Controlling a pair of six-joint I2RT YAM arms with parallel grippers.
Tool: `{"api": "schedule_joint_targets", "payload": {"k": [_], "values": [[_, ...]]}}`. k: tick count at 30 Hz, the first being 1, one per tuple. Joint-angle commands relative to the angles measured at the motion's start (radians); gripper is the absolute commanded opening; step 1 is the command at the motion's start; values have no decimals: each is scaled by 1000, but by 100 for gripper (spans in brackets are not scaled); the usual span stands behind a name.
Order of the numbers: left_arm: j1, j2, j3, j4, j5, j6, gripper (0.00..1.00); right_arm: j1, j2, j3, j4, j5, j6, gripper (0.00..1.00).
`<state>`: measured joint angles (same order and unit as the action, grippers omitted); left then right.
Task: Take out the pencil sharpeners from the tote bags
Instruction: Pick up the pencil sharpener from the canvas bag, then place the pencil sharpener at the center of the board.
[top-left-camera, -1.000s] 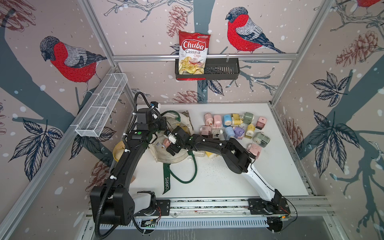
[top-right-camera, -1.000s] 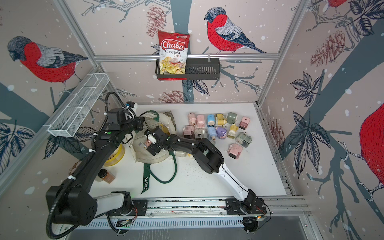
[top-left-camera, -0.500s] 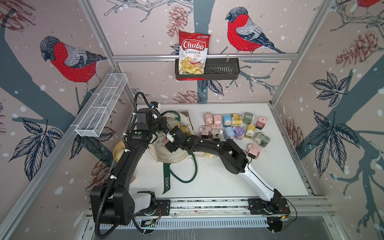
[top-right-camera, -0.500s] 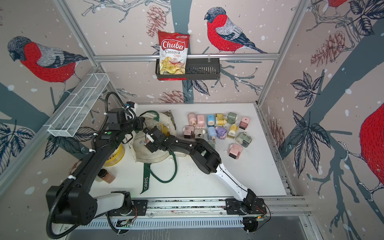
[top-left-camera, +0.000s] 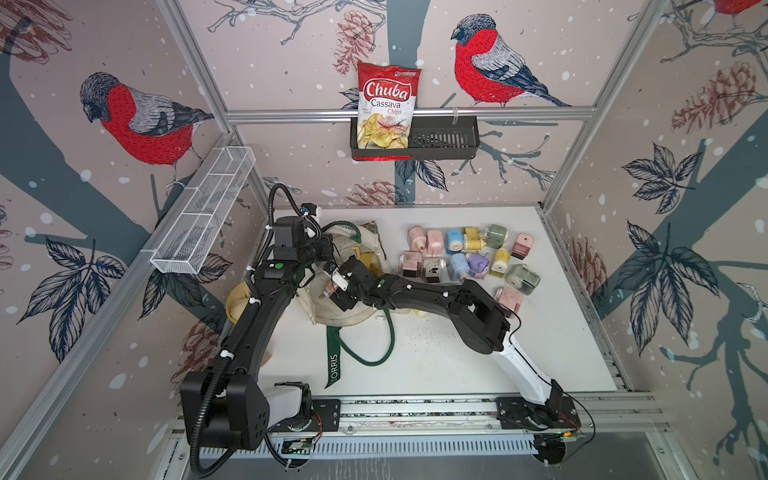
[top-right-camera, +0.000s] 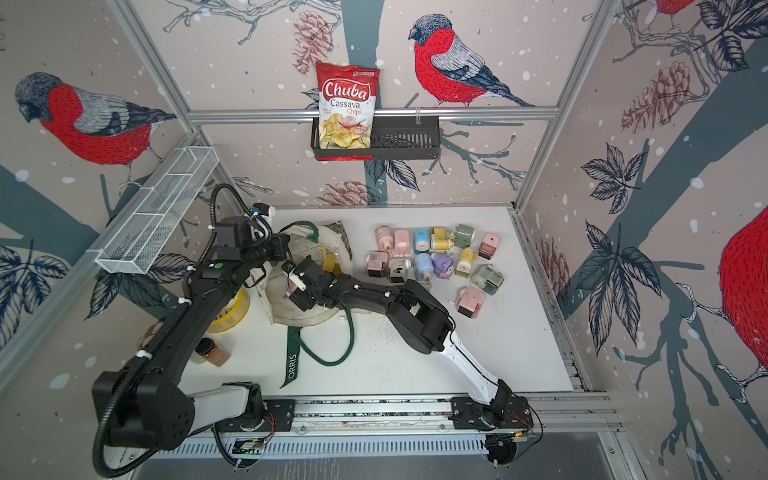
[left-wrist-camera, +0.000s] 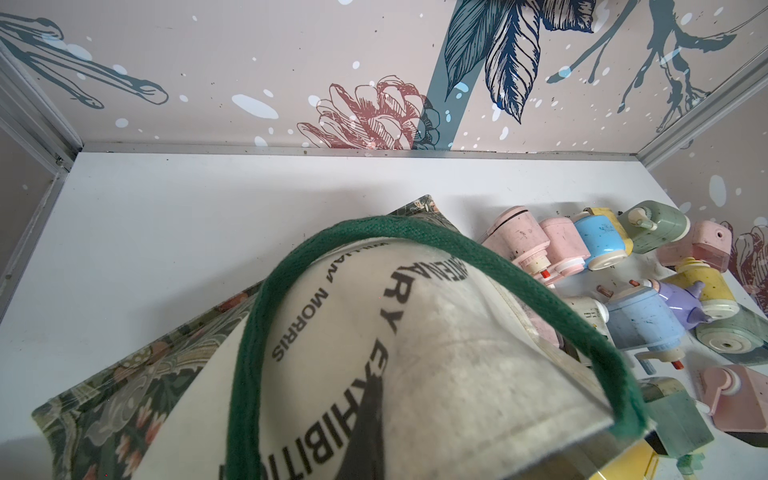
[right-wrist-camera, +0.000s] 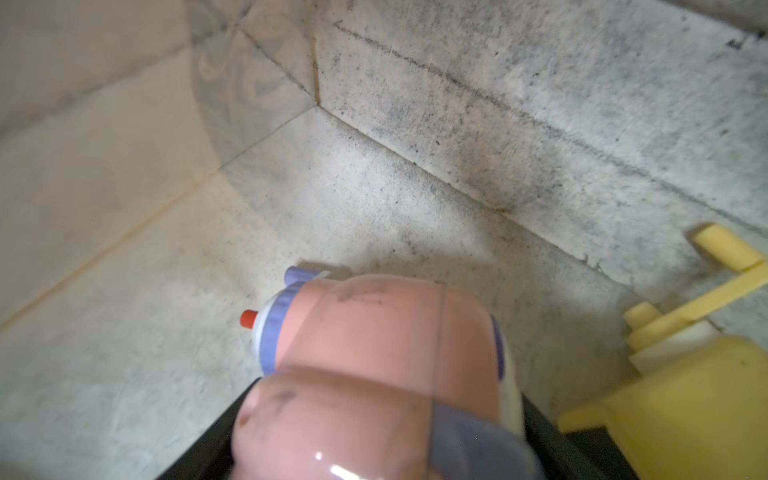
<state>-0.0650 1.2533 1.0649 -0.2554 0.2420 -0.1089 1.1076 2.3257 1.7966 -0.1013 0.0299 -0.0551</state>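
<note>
Because loose canvas would slump shut by itself, the left gripper (top-left-camera: 327, 249), at the tote bag's (top-left-camera: 332, 318) left rim, seems to have its jaws pressed together on that rim, lifting the mouth so it gapes. Its pads are buried under cloth in the left wrist view, so I read the pinch from the tented fabric and the green handle (left-wrist-camera: 249, 332) arching over it.

Inside the tote bag's mouth, the right gripper (top-left-camera: 334, 291) has its jaws closed around a pink sharpener (right-wrist-camera: 374, 353), gripped across the body, probably for a square hold on its flat sides. Its red-tipped end points left in the right wrist view. Just beside it within the bag lies a yellow sharpener (right-wrist-camera: 685, 395), cut off by the frame edge.

Right of the tote bag and near it, the removed sharpeners (top-left-camera: 455, 241) crowd the table (top-left-camera: 436, 365). How many more remain inside I cannot tell: arm and folded canvas cover the interior in both top views.
</note>
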Motion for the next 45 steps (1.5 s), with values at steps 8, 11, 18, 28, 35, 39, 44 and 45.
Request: {"api": "schedule_joint_targets", "payload": {"k": [8,11,18,28,35,39,44,45], "values": [[4,9,6,34,-1,-12,0,59,-330,-350,101,62,80,60],[2,6,6,33,-1,-12,0,77,-450,-467,126,70,116,59],[3,3,9,36,2,-16,0,92,-767,-787,179,183,216,58],[1,1,8,36,10,-20,0,29,-1180,-1123,121,406,398,57],[2,0,8,35,12,-20,0,-109,-1346,-1189,-19,503,459,57],[1,-2,8,33,9,-20,0,-196,-1414,-1238,-39,561,546,57],[1,-2,8,33,11,-20,0,-319,-1458,-1301,-36,533,610,57],[2,-2,8,33,10,-20,0,-336,-1460,-1310,-35,527,612,57]]}}
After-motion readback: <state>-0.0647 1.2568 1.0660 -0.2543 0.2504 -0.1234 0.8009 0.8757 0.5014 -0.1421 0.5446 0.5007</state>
